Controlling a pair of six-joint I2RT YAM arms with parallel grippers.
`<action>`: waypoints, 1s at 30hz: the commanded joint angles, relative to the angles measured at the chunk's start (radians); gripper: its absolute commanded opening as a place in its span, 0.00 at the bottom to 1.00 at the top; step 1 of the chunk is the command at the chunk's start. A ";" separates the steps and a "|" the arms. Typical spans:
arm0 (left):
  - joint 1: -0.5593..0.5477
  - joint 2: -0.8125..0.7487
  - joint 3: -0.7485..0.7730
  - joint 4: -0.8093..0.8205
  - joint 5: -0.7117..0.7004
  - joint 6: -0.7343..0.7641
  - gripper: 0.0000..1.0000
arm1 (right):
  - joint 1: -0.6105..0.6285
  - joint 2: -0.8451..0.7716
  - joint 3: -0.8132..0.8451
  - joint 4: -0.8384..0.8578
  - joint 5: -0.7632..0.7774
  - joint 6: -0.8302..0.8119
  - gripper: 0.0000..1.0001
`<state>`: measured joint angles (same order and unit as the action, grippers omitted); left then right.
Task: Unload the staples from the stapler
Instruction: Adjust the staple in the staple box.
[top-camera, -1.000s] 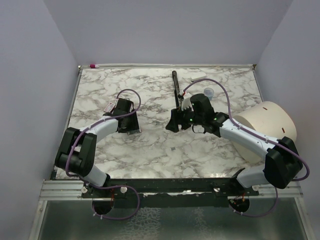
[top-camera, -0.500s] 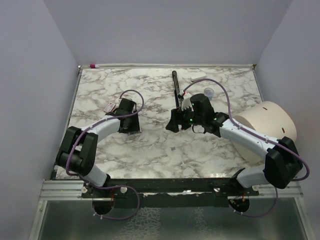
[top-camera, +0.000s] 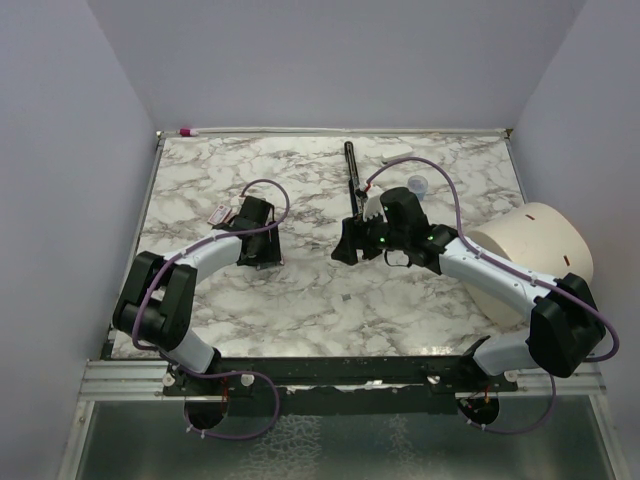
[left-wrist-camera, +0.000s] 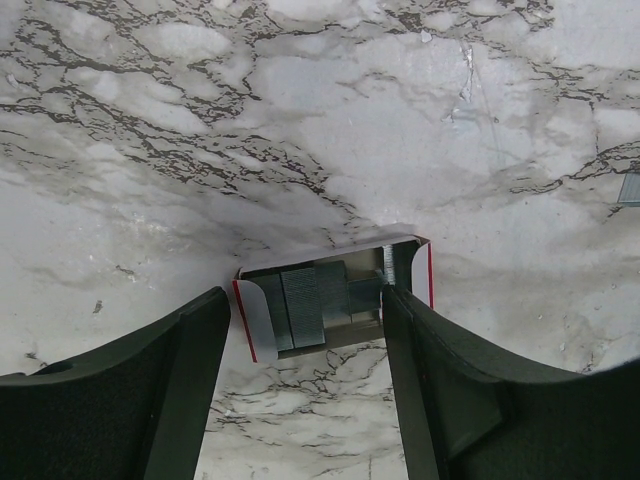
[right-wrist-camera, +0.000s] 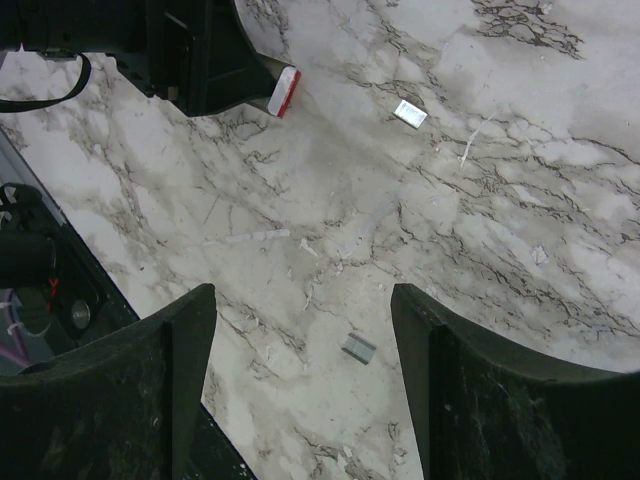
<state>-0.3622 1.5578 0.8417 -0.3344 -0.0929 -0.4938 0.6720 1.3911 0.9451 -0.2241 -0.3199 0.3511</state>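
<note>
The left arm (top-camera: 200, 257) bends low, and the left fingers (left-wrist-camera: 150, 400) sit on both sides of the stapler (left-wrist-camera: 330, 300). It is hard to tell if they squeeze it. The right fingers (right-wrist-camera: 480, 400) hang near the stapler, spread wide and holding nothing. Little grey staples (right-wrist-camera: 358, 347) lie near the stapler on the marble tabletop (top-camera: 320, 300). A long black bar (top-camera: 350, 170) lies well beyond the stapler. A big cream roll (top-camera: 530, 250) stands far from it. Pale walls (top-camera: 330, 60) stand all around.

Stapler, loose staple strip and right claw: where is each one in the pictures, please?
stapler (left-wrist-camera: 318, 305): left wrist view, its grey metal middle.
staple strip (right-wrist-camera: 358, 348): right wrist view, the strip's centre.
right claw (right-wrist-camera: 300, 300): right wrist view, midway between its fingertips.
</note>
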 joint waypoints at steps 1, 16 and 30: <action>-0.005 0.012 0.010 -0.019 -0.018 0.013 0.66 | -0.005 -0.005 -0.002 0.009 0.012 -0.011 0.70; -0.017 0.057 0.039 -0.054 -0.050 0.017 0.67 | -0.004 -0.009 0.006 0.003 0.016 -0.015 0.70; -0.017 0.032 0.031 -0.055 -0.059 0.013 0.56 | -0.005 -0.004 0.011 0.002 0.015 -0.018 0.70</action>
<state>-0.3756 1.5909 0.8768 -0.3676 -0.1352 -0.4801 0.6720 1.3911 0.9451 -0.2241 -0.3195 0.3470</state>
